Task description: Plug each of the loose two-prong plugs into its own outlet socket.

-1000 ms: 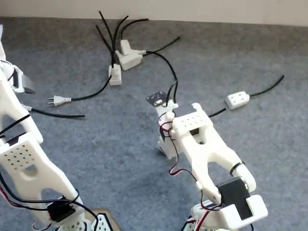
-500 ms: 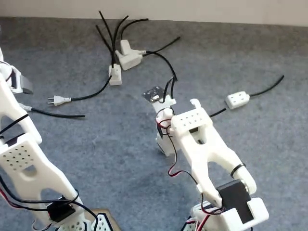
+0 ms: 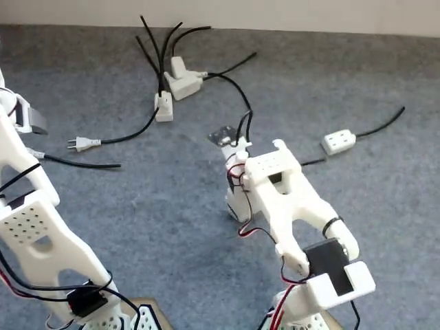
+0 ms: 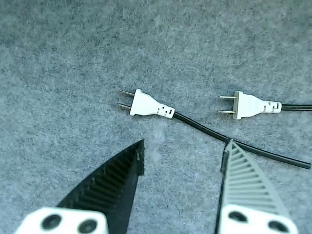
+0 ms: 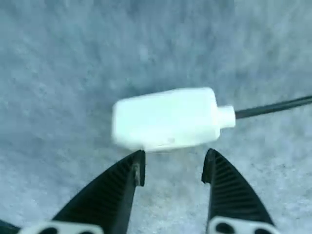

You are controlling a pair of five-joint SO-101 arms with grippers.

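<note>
Two loose white two-prong plugs lie on the grey carpet on black cords, one plug (image 4: 145, 104) (image 3: 83, 144) beside the other plug (image 4: 249, 105). My left gripper (image 4: 185, 142) hovers open above them, apart from both. A white outlet socket (image 5: 165, 118) with a black cord lies just beyond my right gripper (image 5: 174, 153), which is open and holds nothing. The right arm (image 3: 289, 199) stands mid-carpet. Another socket (image 3: 338, 141) lies to the right, a small socket (image 3: 163, 106) and a larger socket block (image 3: 184, 84) at the back.
Black cords (image 3: 237, 93) loop across the carpet between the back sockets and the right arm. The left arm (image 3: 34, 227) fills the left edge of the high view. Open carpet lies at the front centre and far right.
The right arm has shifted slightly, its wrist barely moving while the elbow moved up-left. The left arm, plugs and sockets have stayed put.
</note>
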